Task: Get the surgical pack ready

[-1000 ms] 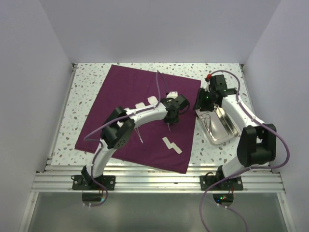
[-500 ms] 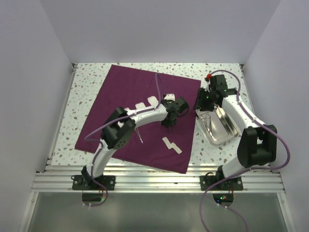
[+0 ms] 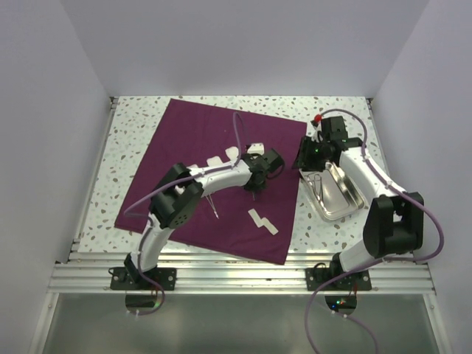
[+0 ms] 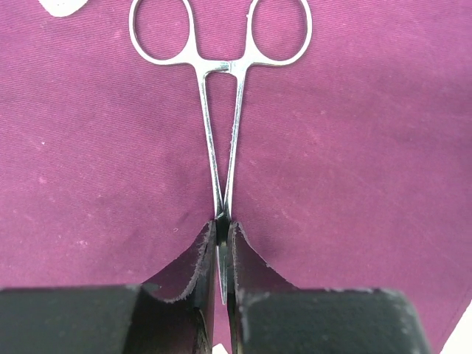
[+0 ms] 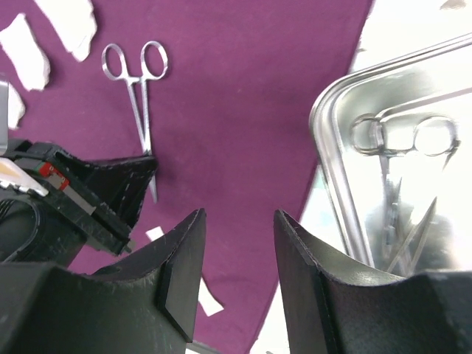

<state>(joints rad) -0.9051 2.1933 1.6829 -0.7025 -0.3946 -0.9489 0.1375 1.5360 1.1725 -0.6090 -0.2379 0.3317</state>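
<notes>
Speckled tabletop [image 3: 133, 125] between white walls is carrying the purple cloth [image 3: 192, 140], which is lying spread flat beneath the left gripper [image 4: 221, 254] and reaching well out to its left. A loose clamp [image 3: 212, 206] is resting on the cloth left of that gripper. The left gripper is pinching narrow on the tip of a second clamp [image 4: 221, 147], whose ring handles are lying ahead of its fingers on the cloth. White gauze squares [image 3: 262, 220] are lying near it. The right gripper [image 5: 240, 251] is hovering half-spread, gripping nothing, over the cloth's right edge. A silver tray [image 5: 328, 110] is sitting just to its right, holding more instruments [image 5: 391, 162].
</notes>
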